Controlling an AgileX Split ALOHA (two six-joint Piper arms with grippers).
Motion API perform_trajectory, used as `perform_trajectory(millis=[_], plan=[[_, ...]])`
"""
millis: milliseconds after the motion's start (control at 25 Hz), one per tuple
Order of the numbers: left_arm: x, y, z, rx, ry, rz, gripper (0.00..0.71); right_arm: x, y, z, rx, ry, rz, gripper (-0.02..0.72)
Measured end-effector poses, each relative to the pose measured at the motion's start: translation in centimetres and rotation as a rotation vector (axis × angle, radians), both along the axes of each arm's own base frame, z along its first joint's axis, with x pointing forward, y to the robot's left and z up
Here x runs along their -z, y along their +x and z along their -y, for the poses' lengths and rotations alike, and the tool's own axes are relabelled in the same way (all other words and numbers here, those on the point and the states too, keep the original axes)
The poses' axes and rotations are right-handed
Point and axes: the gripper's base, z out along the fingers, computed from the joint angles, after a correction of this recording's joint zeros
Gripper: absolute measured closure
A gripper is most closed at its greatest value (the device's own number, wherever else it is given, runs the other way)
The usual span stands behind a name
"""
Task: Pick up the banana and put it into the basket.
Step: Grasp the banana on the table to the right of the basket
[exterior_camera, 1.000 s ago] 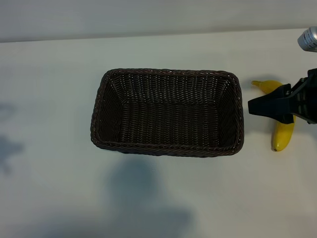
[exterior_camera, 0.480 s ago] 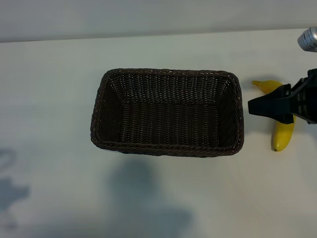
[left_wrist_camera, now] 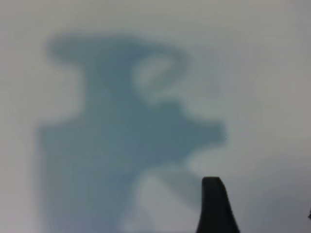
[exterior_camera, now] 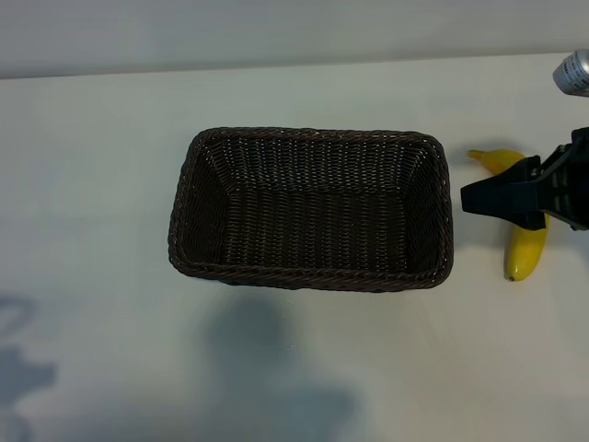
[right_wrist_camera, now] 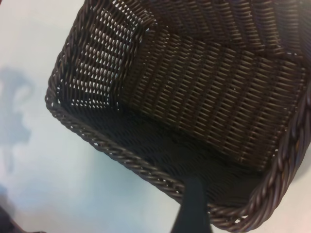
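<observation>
Banana [exterior_camera: 526,247] lies on the table [exterior_camera: 92,166] just right of the basket [exterior_camera: 311,138], outside it. Right gripper [exterior_camera: 471,198] hovers over the banana, jaws apart, empty. Left gripper's grip: empty.

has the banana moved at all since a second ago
No. The banana lies on the table just right of the basket, partly under the right gripper, exactly as before.

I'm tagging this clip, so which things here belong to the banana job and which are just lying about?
Job: banana, on the table right of the basket; basket, nothing in it; right gripper, above the banana.
Lying about: nothing.
</observation>
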Motion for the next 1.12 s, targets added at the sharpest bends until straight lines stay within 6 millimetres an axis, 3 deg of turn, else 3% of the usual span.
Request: perform_trajectory(millis=[240, 680, 800, 920, 1120], plan=[[-0.1, -0.4, 0.0, 0.000, 0.002, 0.031, 0.259, 0.0, 0.0, 0.0, 0.002, 0.000, 0.000, 0.109], [-0.8, -5.5, 0.3, 0.001, 0.018, 0.371, 0.274, 0.0, 0.1, 0.1, 0.039, 0.011, -0.016, 0.109], [-0.8, -6.1, 0.4, 0.001, 0.019, 0.406, 0.276, 0.0, 0.2, 0.2, 0.066, 0.020, -0.029, 0.109], [-0.7, -6.0, 0.4, 0.001, 0.019, 0.404, 0.276, -0.4, 0.9, 0.3, 0.086, 0.002, -0.020, 0.109], [-0.6, -6.0, 0.4, 0.002, 0.018, 0.402, 0.276, -1.2, 3.8, 0.4, 0.098, -0.019, -0.004, 0.109]])
